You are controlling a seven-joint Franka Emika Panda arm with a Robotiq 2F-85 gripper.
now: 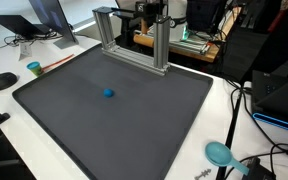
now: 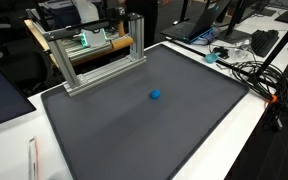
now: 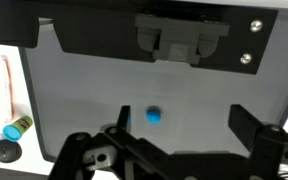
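Note:
A small blue ball (image 1: pixel 108 93) (image 2: pixel 155 96) lies alone near the middle of a dark grey mat (image 1: pixel 74 120) (image 2: pixel 114 130). In the wrist view the ball (image 3: pixel 154 115) shows far below, just inside the left fingertip (image 3: pixel 120 120). My gripper (image 3: pixel 182 125) hangs high above the mat, open, with nothing between its fingers. The exterior views do not show the gripper plainly; only part of the arm (image 1: pixel 154 10) appears at the back, behind the frame.
An aluminium frame (image 1: pixel 134 40) (image 2: pixel 94 50) (image 3: pixel 184 35) stands at the mat's far edge. A black mouse (image 1: pixel 2 81) (image 3: pixel 4 151) and a teal cup (image 1: pixel 34 68) (image 3: pixel 16 128) sit off the mat. A teal scoop (image 1: pixel 218 153) and cables (image 2: pixel 254 70) lie along another side.

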